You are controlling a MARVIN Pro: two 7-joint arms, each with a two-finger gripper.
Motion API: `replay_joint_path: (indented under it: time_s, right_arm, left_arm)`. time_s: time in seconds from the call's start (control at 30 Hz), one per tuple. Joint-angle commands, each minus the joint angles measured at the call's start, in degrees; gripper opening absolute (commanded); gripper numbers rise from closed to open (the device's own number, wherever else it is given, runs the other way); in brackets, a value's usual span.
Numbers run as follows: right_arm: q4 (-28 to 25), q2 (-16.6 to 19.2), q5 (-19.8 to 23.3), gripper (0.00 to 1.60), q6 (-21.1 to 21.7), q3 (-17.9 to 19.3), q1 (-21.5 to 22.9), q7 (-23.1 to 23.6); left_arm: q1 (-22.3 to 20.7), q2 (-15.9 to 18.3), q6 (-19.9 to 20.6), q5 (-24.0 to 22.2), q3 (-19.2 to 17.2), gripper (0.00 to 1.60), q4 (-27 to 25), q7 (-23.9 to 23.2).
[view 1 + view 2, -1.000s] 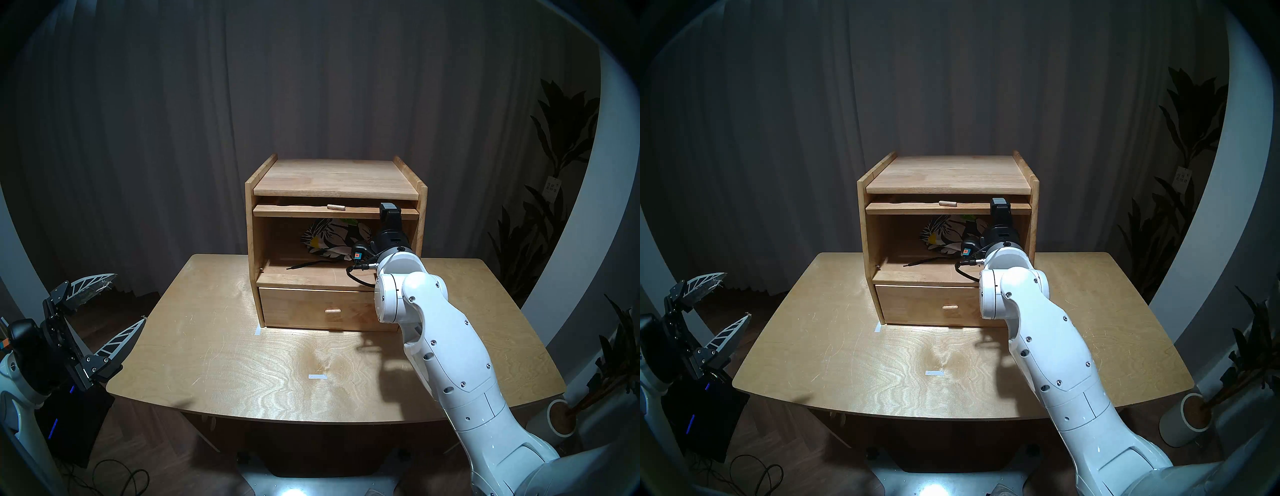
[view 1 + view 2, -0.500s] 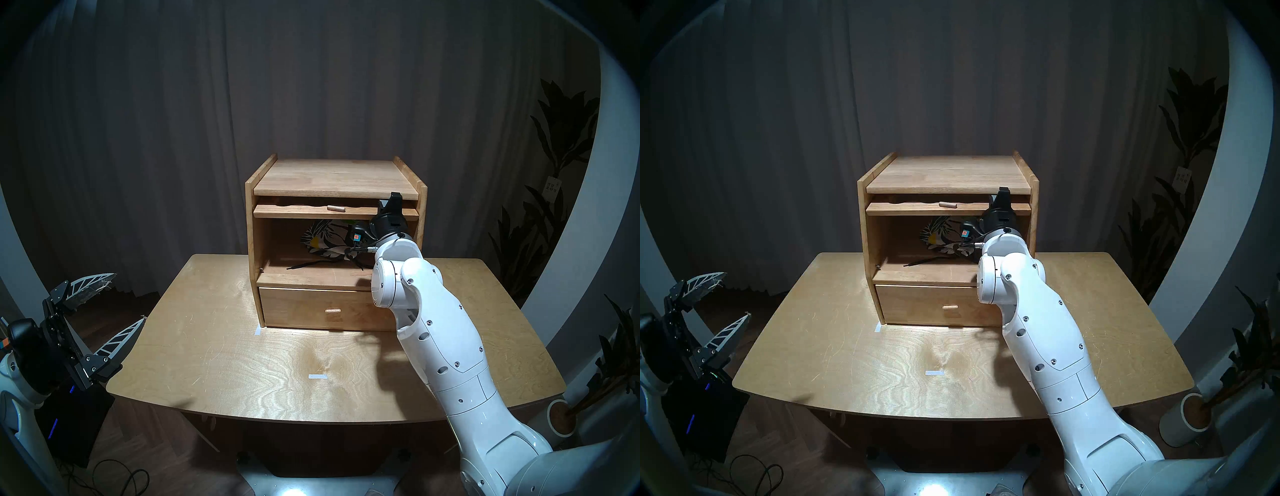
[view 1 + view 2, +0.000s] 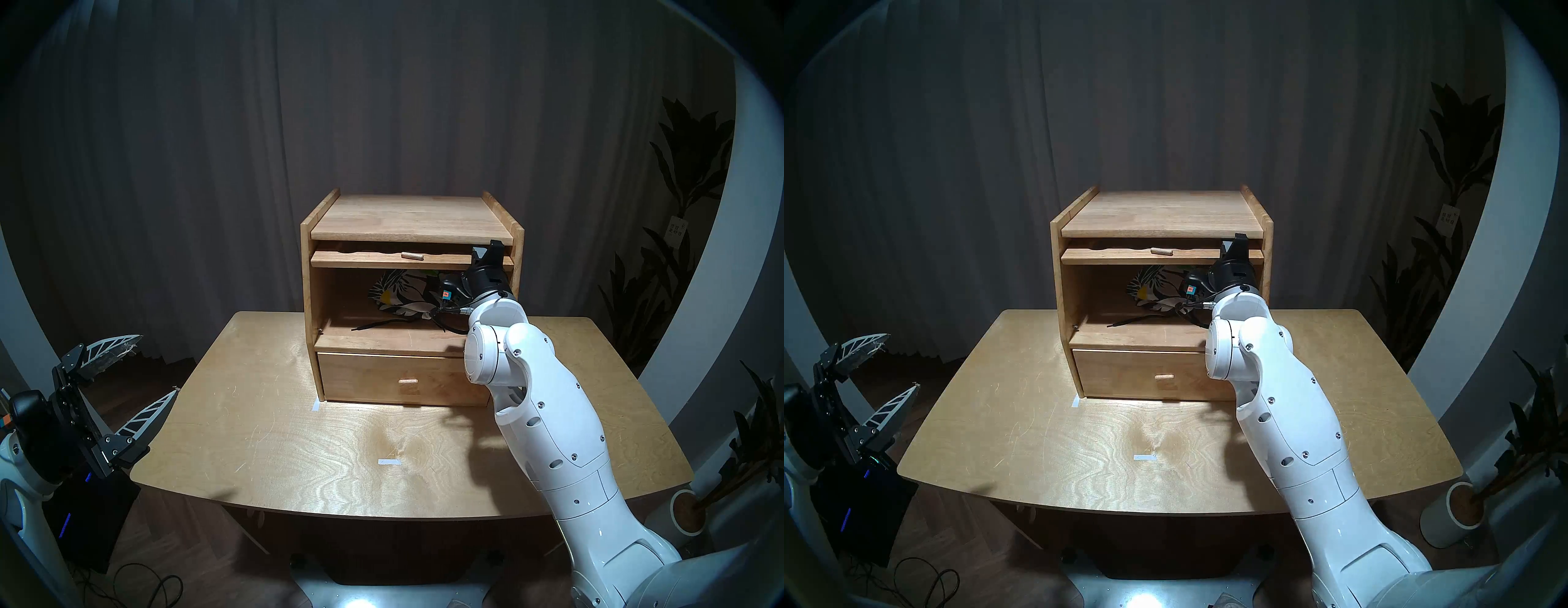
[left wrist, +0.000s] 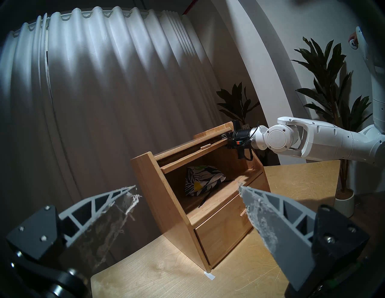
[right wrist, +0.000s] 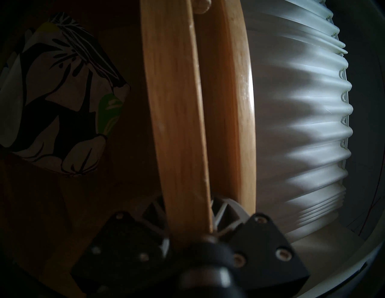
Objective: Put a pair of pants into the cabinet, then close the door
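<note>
The floral pair of pants (image 3: 403,293) lies inside the upper compartment of the wooden cabinet (image 3: 407,216), its black drawstring trailing onto the compartment floor. The door (image 3: 382,258) is raised flat under the cabinet top, with its peg handle (image 3: 411,254) facing forward. My right gripper (image 3: 488,254) sits at the door's right front edge. In the right wrist view the door (image 5: 179,124) runs between the fingers (image 5: 225,210), which press against both its faces, and the pants (image 5: 58,99) show to the left. My left gripper (image 3: 144,369) hangs open off the table's left edge, holding nothing.
The cabinet's drawer (image 3: 390,378) with its small knob is shut. The cabinet stands at the back of a wooden table (image 3: 297,446) bearing two white tape marks. Potted plants (image 3: 687,513) stand to the right and a curtain hangs behind.
My right gripper rose from in front of the pants to the door's right front edge and closed on it. The left arm, pants and door have not moved.
</note>
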Motion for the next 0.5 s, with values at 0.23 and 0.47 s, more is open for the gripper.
replay_joint_path:
  time_s: [0.23, 0.47]
  right_arm:
    - [-1.0, 5.1, 0.8, 0.0, -2.9, -4.9, -7.2, 0.6]
    - [-4.3, 6.6, 1.3, 0.0, -2.6, -8.2, -8.8, 0.7]
  left_arm:
    - [0.0, -0.1, 0.1, -0.2, 0.0, 1.6, -0.2, 0.0]
    - [0.0, -0.1, 0.1, -0.1, 0.0, 1.6, -0.2, 0.0]
